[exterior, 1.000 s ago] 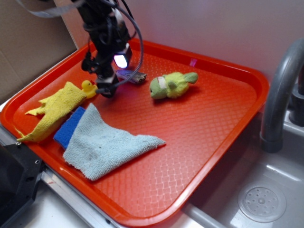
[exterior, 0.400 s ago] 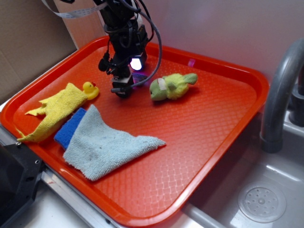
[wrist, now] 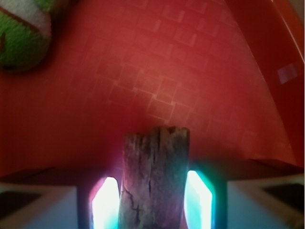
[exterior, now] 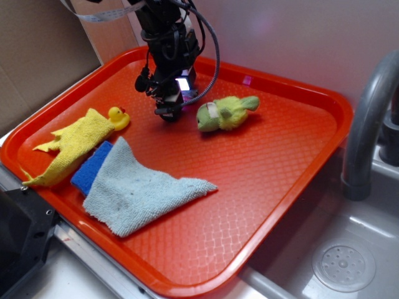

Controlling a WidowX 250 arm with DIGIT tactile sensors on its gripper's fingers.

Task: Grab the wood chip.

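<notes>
One gripper (exterior: pixel 169 112): down on the red tray (exterior: pixel 280 180), fingers either side of the wood chip (wrist: pixel 153 179); clamped or not, can't tell.
Wood chip: between the fingers (green plush toy (exterior: pixel 225 112) at 3 o'clock).

Wood chip (wrist: pixel 155 179) upright between pincer (wrist: pixel 153 202) fingers (glowing pads), above red tray (wrist: pixel 190 76); green plush (wrist: pixel 21 31) top-left.

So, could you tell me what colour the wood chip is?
Weathered brown-grey, seen best in the wrist view: wood chip.
</notes>
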